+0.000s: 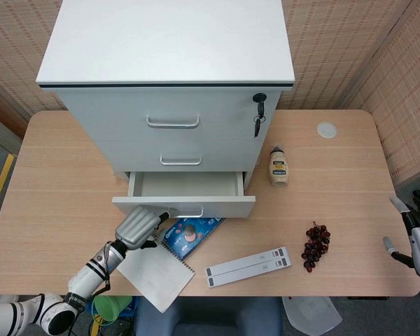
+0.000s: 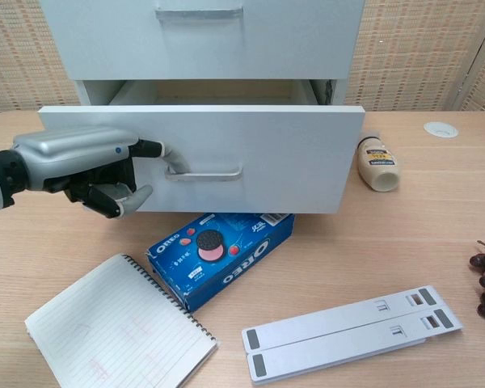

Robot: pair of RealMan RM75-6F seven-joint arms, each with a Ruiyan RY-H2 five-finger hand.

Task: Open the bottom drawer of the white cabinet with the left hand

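The white cabinet (image 1: 168, 42) stands at the back of the table, its bottom drawer (image 1: 217, 205) pulled partly out and showing a bare inside. In the chest view the drawer front (image 2: 283, 162) overhangs the far end of a blue Oreo box (image 2: 218, 250). My left hand (image 2: 77, 158) is at the left end of the drawer handle (image 2: 206, 172), one finger hooked behind it and the others curled below. From the head camera the left hand (image 1: 138, 227) sits under the drawer's front left. My right hand (image 1: 414, 241) hangs off the table's right edge, holding nothing, fingers apart.
A lined notebook (image 1: 157, 269) lies close to my left forearm, beside the Oreo box (image 1: 192, 234). A flat white folded stand (image 1: 248, 266), a bunch of grapes (image 1: 316, 245) and a lying sauce bottle (image 1: 278, 166) are to the right. A key (image 1: 258, 115) hangs from the top drawer's lock.
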